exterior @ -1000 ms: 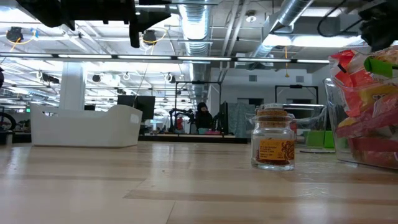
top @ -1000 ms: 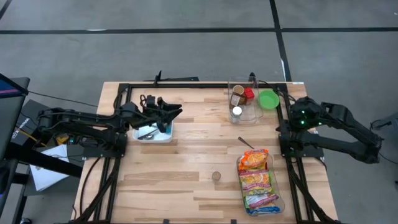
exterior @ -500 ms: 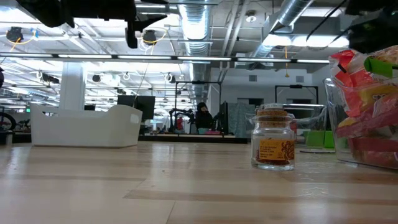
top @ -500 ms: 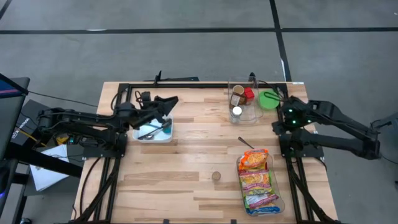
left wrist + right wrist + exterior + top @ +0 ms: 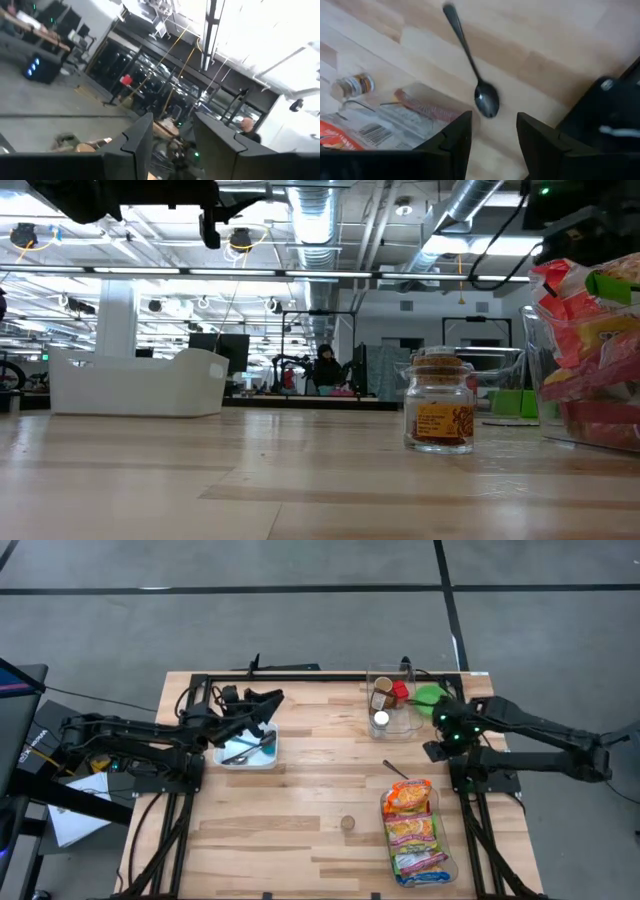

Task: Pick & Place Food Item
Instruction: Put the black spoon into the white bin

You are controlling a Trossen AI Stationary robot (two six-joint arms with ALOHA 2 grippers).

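Observation:
Several colourful food packets point(image 5: 411, 828) lie stacked in a clear tray point(image 5: 446, 870) at the table's near right; the low view shows them at its right edge point(image 5: 590, 345). My right gripper point(image 5: 433, 748) hangs open above the table between the tray and the far containers, pointing down over a spoon point(image 5: 472, 70), with the packets point(image 5: 367, 131) beside it. My left gripper point(image 5: 274, 699) stands open above the white bin point(image 5: 247, 752) at the left. It is tipped upward toward the room point(image 5: 172, 145), with nothing between its fingers.
A small cork-lidded jar point(image 5: 347, 823) stands alone near the table's middle point(image 5: 438, 412). A clear box of spice jars point(image 5: 388, 702) and a green bowl point(image 5: 430, 697) stand at the far right. The white bin holds dark utensils. Bare wood lies between bin and tray.
My right gripper has swung from the table's right edge inward toward the left and dropped lower, coming over the spoon. My left gripper has turned toward the far edge and tipped upward above the white bin. No object has moved.

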